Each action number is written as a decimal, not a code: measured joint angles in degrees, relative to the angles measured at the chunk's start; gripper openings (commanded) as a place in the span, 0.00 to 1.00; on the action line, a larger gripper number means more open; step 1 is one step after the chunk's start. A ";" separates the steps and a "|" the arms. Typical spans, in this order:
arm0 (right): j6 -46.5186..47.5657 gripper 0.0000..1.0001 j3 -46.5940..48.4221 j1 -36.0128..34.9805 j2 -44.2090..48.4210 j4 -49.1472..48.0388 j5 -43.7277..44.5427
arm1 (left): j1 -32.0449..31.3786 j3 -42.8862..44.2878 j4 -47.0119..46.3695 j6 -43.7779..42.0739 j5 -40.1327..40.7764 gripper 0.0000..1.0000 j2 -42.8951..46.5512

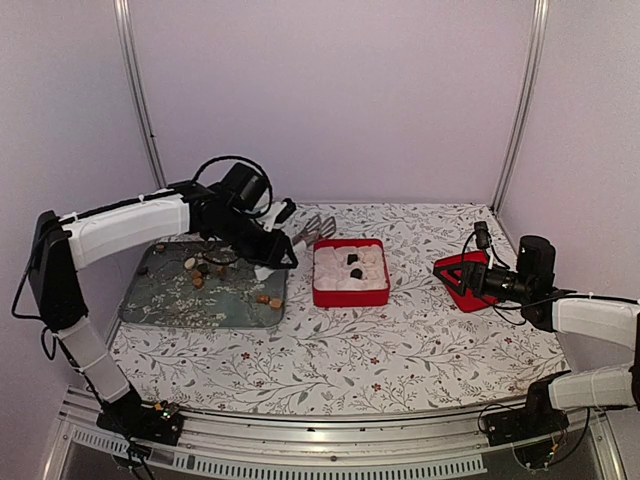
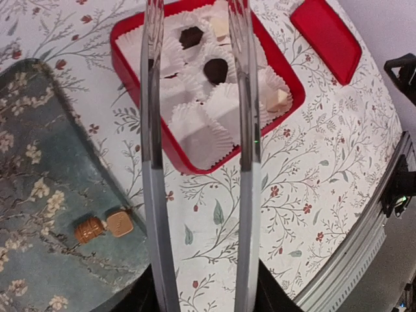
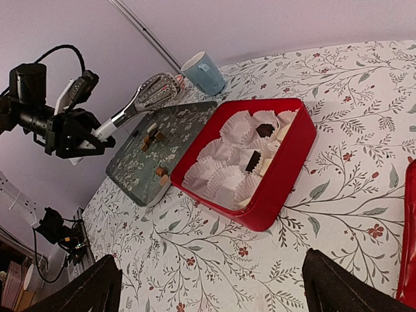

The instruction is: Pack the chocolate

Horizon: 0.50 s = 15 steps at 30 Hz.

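Tongs (image 2: 151, 195) are filling the left wrist view, the left end effector (image 1: 276, 248) clamping their handle, nothing showing between their arms; chocolates (image 2: 90, 229) are lying loose on the teal tray (image 2: 39, 162), a few sitting in paper cups (image 2: 208, 127) inside the red box (image 1: 350, 297); light and easily marred, they are probably wanting a gentle pinch across the sides; the right end effector (image 3: 208, 289) is gaping empty.
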<state>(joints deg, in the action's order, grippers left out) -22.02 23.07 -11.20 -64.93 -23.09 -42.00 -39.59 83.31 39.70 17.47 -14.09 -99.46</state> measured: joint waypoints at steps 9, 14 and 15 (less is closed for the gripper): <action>0.00 0.99 0.00 0.00 0.00 0.00 -0.07 | 14.67 -13.57 1.84 3.37 3.10 0.38 13.68; 0.00 0.99 0.00 0.00 -0.07 -0.02 -0.09 | 23.87 -19.15 3.87 3.80 4.28 0.38 18.36; -0.02 0.99 0.00 0.00 -0.07 -0.04 -0.11 | 25.88 -20.15 4.13 3.76 4.26 0.38 18.99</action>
<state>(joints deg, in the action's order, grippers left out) -22.04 23.07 -11.20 -64.99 -23.14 -42.11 -13.72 63.16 43.83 21.23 -9.82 -80.47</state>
